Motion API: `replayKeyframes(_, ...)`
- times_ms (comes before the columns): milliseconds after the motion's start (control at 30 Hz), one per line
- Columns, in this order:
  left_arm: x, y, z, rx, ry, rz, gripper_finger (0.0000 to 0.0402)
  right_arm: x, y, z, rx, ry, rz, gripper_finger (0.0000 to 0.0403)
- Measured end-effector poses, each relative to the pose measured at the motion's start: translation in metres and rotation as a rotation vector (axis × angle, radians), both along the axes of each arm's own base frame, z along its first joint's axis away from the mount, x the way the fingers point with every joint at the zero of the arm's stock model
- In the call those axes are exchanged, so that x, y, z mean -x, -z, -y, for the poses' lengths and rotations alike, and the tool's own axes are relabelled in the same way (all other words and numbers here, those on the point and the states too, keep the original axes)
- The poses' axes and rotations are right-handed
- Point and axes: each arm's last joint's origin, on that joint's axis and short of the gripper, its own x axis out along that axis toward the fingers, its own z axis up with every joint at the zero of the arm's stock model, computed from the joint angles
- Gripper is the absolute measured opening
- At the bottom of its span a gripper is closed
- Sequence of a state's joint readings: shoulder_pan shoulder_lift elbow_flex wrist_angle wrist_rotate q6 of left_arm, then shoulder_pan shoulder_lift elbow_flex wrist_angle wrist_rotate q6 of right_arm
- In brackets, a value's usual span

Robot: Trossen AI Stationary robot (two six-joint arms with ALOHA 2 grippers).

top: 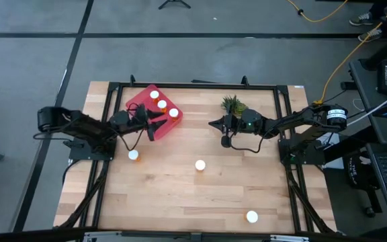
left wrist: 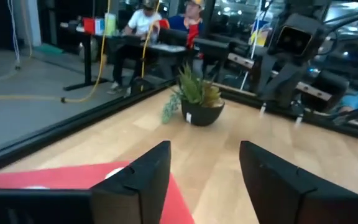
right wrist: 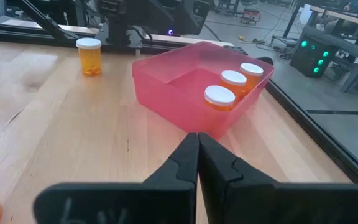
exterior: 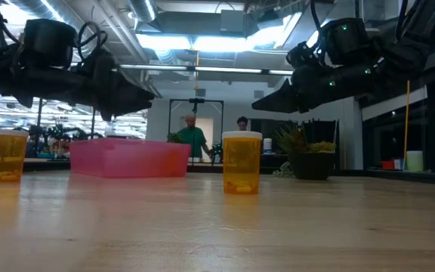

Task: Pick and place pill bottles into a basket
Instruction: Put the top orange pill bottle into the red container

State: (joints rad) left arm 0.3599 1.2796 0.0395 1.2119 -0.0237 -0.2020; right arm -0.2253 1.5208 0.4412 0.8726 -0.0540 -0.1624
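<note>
Both arms are dark, near black, built of blocky jointed links with loose black cables looping off them. The left gripper [top: 158,119] ends in two broad, flat, matte black fingers [left wrist: 138,180] with angled, wedge-like tips. The right gripper [top: 212,124] has the same black fingers [right wrist: 219,171], tapering to a point. Just behind that pincer, small green lights glow on its wrist housing. Farther back along the right arm sits a round joint bearing a white label.
</note>
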Motion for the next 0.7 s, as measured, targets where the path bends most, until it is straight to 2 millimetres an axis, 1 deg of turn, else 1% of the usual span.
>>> replayKeyframes(100, -0.003, -0.002, -0.001, 0.021, -0.005, -0.034, 0.0165, 0.000, 0.000, 0.000, 0.001, 0.000, 0.001, 0.0011)
replayKeyframes(233, -0.013, -0.011, -0.005, 0.015, -0.006, -0.113, 0.0130, 0.000, 0.000, 0.000, 0.003, 0.001, 0.004, 0.0011)
replayKeyframes(367, -0.022, -0.022, -0.006, 0.017, 0.014, -0.305, 0.0084, 0.000, -0.001, 0.000, 0.004, 0.001, 0.005, 0.0011)
replayKeyframes(433, -0.025, -0.032, -0.003, 0.043, 0.023, -0.396, 0.0060, 0.000, -0.001, 0.000, 0.005, 0.001, 0.005, 0.0011)
replayKeyframes(533, -0.030, -0.055, 0.005, 0.039, 0.055, -0.472, 0.0026, 0.000, 0.000, 0.000, 0.005, 0.001, 0.004, 0.0011)
replayKeyframes(600, -0.032, -0.069, 0.014, -0.011, 0.111, -0.488, 0.0008, 0.000, 0.000, 0.000, 0.005, 0.001, 0.004, 0.0011)
replayKeyframes(700, -0.032, -0.086, 0.027, -0.059, 0.174, -0.455, 0.0004, 0.000, 0.000, 0.000, 0.003, 0.001, 0.005, 0.0011)
